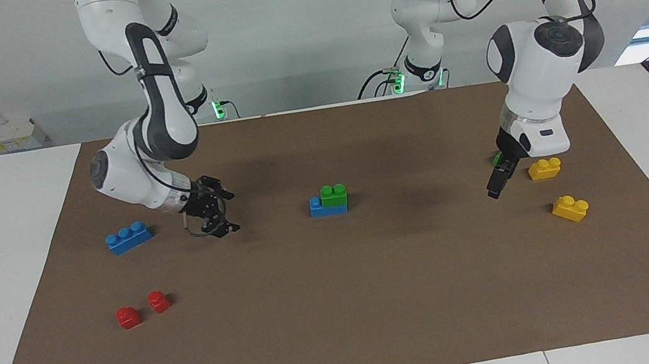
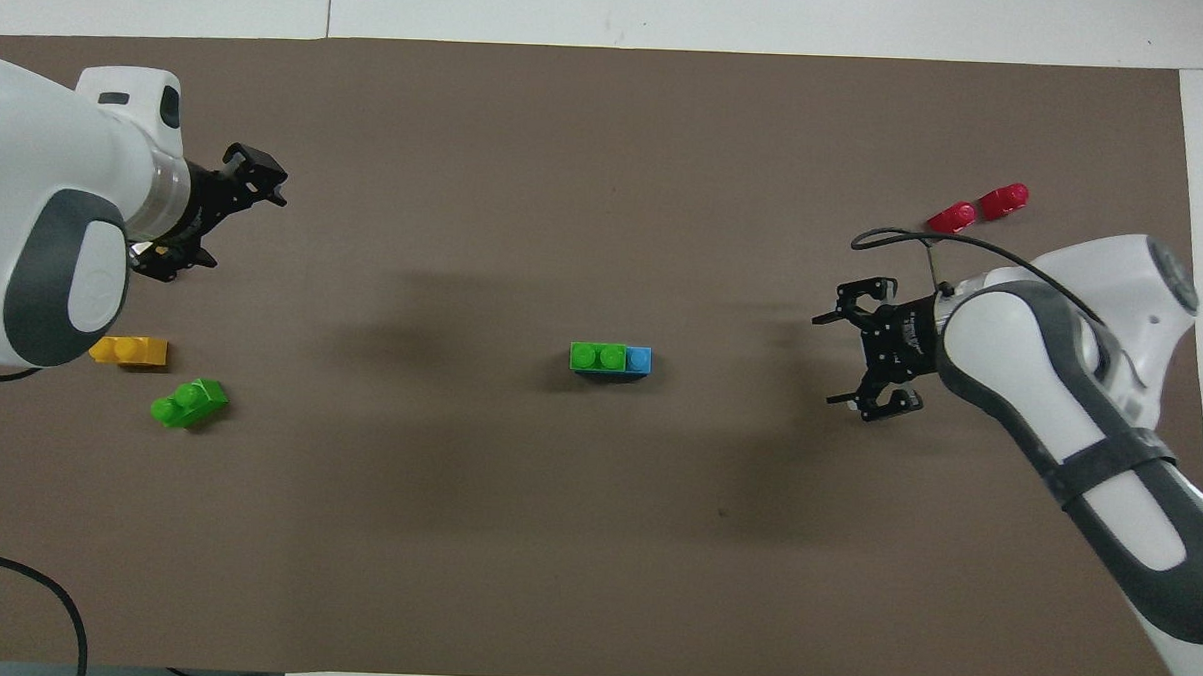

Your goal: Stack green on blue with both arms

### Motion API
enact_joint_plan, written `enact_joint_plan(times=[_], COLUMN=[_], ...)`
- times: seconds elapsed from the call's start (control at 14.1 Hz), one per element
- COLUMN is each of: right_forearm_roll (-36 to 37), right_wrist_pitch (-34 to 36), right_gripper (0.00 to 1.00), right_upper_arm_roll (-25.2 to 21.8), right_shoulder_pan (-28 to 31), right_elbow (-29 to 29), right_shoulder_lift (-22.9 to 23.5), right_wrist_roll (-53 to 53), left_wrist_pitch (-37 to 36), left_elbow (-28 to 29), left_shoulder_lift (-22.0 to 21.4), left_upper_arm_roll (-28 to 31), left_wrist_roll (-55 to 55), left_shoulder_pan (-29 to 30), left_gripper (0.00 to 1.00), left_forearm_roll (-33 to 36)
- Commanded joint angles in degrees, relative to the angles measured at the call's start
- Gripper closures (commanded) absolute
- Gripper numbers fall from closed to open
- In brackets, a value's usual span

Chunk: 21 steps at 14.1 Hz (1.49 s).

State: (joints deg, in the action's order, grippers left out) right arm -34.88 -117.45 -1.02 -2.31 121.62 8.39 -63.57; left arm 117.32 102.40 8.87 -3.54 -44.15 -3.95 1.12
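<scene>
Green brick (image 1: 334, 198) stacked on blue brick (image 1: 322, 208), between right gripper (image 1: 216, 213) and left gripper (image 1: 499, 179), both spread, empty.

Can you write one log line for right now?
green brick stacked on blue brick | left claw empty | right claw open, empty

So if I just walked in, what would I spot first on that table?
Probably the green brick stacked on the blue brick in the middle of the brown mat, covering two studs and leaving one bare. Next, the two arms: the right gripper, open, near a second blue brick, and the left gripper beside two yellow bricks.
</scene>
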Motion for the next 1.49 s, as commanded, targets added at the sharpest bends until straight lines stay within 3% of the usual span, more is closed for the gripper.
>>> enact_joint_plan(times=[0.0, 0.35, 0.64, 0.92, 1.13, 1.42], right_forearm_roll=[6.57, 15.89, 21.86, 23.54, 28.45, 35.13], right_wrist_pitch=[7.91, 18.39, 23.66, 30.34, 30.62, 30.0], right_gripper=[0.0, 0.0, 0.0, 0.0, 0.0, 0.0], right_upper_arm_roll=[0.76, 0.67, 0.76, 1.11, 1.37, 1.37], right_shoulder_pan=[5.2, 8.29, 8.29, 8.11, 8.11, 8.11], right_elbow=[-3.3, -11.39, -15.08, -21.41, -24.05, -24.24], right_shoulder_lift=[-4.6, -8.91, -12.6, -14.54, -16.03, -17.53], right_wrist_roll=[6.93, 17.93, 28.03, 44.19, 58.69, 69.79], left_wrist_pitch=[-4.64, -11.13, -17.64, -22.12, -24.94, -29.95], left_elbow=[-3.16, -8.52, -8.45, -7.74, -7.74, -7.48], left_shoulder_lift=[-0.7, -1.66, -7.98, -12.21, -14.05, -14.76], left_upper_arm_roll=[-0.5, 0.37, 0.64, 0.64, 0.64, 0.64], left_wrist_roll=[13.86, 29.71, 39.2, 39.75, 39.4, 39.22], left_shoulder_pan=[4.11, 6.76, 6.94, 5.89, 4.65, 3.51], left_gripper=[0.0, 0.0, 0.0, 0.0, 0.0, 0.0], left_forearm_roll=[-1.39, -1.3, -1.21, -1.21, -1.21, -1.39])
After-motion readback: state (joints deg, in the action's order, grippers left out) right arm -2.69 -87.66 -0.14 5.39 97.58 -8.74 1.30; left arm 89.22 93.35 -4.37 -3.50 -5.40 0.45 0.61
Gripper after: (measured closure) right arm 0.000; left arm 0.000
